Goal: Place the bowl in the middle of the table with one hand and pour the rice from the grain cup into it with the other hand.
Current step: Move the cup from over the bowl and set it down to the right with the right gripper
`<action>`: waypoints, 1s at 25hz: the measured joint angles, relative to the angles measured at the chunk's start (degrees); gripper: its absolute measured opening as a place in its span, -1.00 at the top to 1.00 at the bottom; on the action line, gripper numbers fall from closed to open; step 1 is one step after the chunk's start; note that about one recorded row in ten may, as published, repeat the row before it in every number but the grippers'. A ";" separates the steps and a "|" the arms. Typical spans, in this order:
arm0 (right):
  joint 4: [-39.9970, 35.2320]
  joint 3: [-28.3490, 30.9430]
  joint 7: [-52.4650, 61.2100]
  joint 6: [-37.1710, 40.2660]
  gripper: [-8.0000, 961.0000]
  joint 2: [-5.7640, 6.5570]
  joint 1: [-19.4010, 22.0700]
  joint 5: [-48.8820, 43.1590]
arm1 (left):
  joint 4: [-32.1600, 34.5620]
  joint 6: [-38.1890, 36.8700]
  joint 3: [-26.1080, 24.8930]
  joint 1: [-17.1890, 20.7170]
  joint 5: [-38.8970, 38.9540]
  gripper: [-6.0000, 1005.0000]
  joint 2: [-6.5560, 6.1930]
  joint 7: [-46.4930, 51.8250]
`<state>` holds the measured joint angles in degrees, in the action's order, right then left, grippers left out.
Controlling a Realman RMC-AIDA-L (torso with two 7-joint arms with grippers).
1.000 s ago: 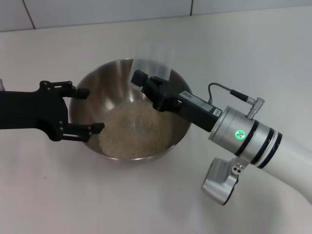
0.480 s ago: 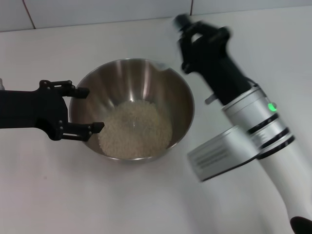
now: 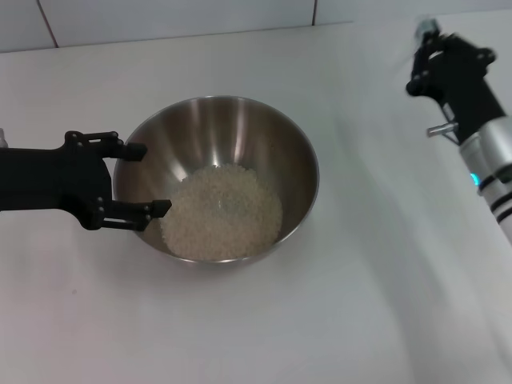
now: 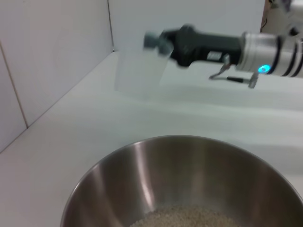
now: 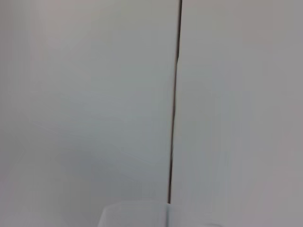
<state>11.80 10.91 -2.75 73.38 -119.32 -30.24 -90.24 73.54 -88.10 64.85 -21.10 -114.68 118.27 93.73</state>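
Looking down from the head camera, I see the bowl [image 3: 218, 179] near the middle of the table [image 3: 336, 312], with the rice [image 3: 222, 213] heaped inside it toward the six o'clock side. My left gripper [image 3: 132, 182] sits at the bowl's nine o'clock with its two fingers spread, both reaching over the rim there; whether they press the steel I cannot tell.

My right gripper [image 3: 432, 64] is far off at the bowl's two o'clock, well apart from it, near the table's far right edge. From the left wrist camera I see it clamped on the grain cup [image 4: 139, 71], which hangs translucent and apparently empty above the white surface, its long axis roughly upright.

I judge the pour done, so the coming move turns on the cup and the table directly beneath it: the right arm is the one carrying it, and the way down looks unobstructed. The bowl lies toward eight o'clock from the cup.
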 joint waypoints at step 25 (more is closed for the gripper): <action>1.07 0.45 6.20 -23.02 0.71 -0.24 -2.00 -14.68 | -0.96 0.13 0.36 -0.06 -0.01 -0.72 0.12 -0.61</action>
<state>12.87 11.35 3.45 50.36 -119.56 -32.25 -104.92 72.57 -87.97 65.21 -21.16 -114.69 118.39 93.11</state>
